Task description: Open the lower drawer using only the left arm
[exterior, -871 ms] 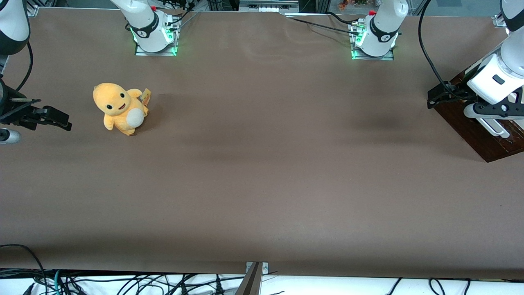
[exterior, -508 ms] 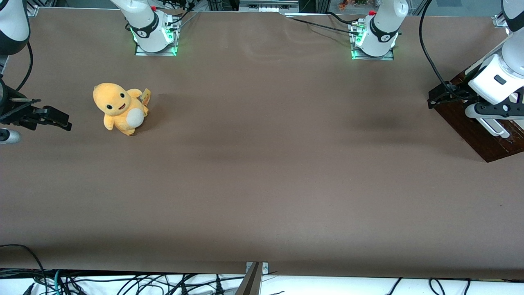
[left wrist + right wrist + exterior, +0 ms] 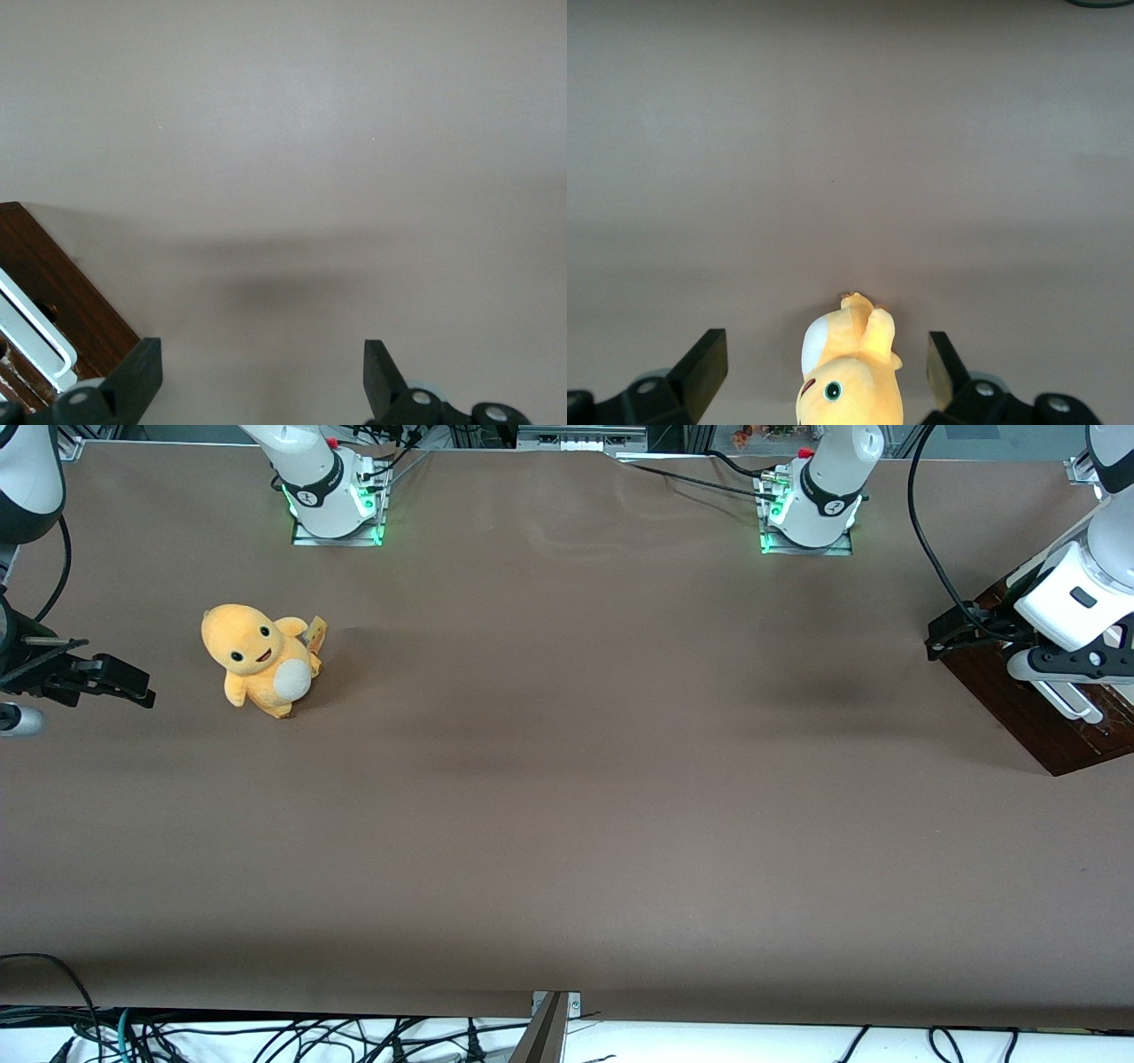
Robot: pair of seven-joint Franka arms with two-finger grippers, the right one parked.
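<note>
At the working arm's end of the table: the left arm (image 3: 1083,593) reaches in over the dark wooden cabinet.
Left arm: white segments with a black-grey wrist; a black cable (image 3: 921,540) loops down to it from above.
Gripper position: the gripper (image 3: 263,376) hangs over bare table beside the drawer's corner, clear of the wood.
Gripper state: fingers (image 3: 142,376) spread wide, nothing between them; only brown tabletop shows in the gap.
Lower drawer: the lower drawer (image 3: 1036,708) presents a dark brown wooden face lying just beside the gripper, at an angle to the table edge.
Drawer in wrist view: its corner (image 3: 62,301) sits next to one finger, apart from it.
Handle: the white bar handle (image 3: 1067,701) runs along the drawer face, close under the wrist; in the wrist view it (image 3: 35,341) lies outside the fingers' gap, ungripped.
Drawer opening: cannot be judged from either view.
Table: the brown table surface (image 3: 567,824) is flat, with a soft shadow under the gripper.
Plush toy: an orange plush toy (image 3: 259,659) with a white belly sits well apart from the gripper, toward the parked arm's end.
Arm bases: two green-lit arm bases (image 3: 337,509) stand farther from the front camera than the toy.
</note>
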